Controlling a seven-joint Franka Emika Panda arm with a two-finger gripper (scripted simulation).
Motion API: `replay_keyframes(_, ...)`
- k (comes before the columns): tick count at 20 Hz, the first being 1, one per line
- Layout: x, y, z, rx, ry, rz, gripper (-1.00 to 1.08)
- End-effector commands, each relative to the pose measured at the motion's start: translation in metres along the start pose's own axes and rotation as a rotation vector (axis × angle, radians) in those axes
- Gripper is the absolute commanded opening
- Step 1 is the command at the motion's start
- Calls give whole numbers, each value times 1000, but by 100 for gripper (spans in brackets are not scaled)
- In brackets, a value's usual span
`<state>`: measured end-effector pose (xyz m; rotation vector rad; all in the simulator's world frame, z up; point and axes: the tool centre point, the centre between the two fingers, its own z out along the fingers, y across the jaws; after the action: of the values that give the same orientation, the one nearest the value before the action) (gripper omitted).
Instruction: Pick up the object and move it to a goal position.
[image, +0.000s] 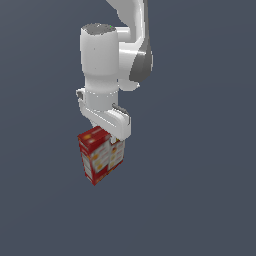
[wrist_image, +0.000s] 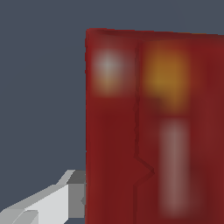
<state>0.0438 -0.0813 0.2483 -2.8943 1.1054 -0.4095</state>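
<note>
My arm (image: 107, 55) fills the upper middle of the exterior frame, coming down from the top edge, white with a grey joint cover. Around it is only flat grey-blue; I cannot tell where the bench surface lies, and I see no goal marker.

The box (image: 101, 156) sits just below centre in that frame, red with white and yellow panels, tilted slightly, its top tucked up against my end effector (image: 112, 136). In the wrist view the box (wrist_image: 153, 127) fills the right two-thirds of the frame, blurred, and one finger (wrist_image: 65, 201) shows at the lower left, touching its edge.

I judge the end effector closed on the box near its top, fingers spread only to the box's thickness, though the far finger is hidden. No shadow or contact shows beneath the box, so I take it as lifted.

To carry well, I keep the squeeze steady, because the grip is high and the box hangs below it and could swing or pivot. Slow, smooth travel without wrist twists should keep it from slipping.
</note>
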Motion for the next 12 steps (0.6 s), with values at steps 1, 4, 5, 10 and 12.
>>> replay_keyframes(1, 19, -1, -15, 28, 71, 41, -100)
replay_keyframes(4, 40, 0, -35, 61, 158, 93, -100)
replay_keyframes(5, 46, 1, -42, 72, 186, 109, -100)
replay_keyframes(10, 71, 6, -73, 116, 307, 180, -100)
replay_keyframes(12, 78, 8, -83, 130, 346, 204, -100)
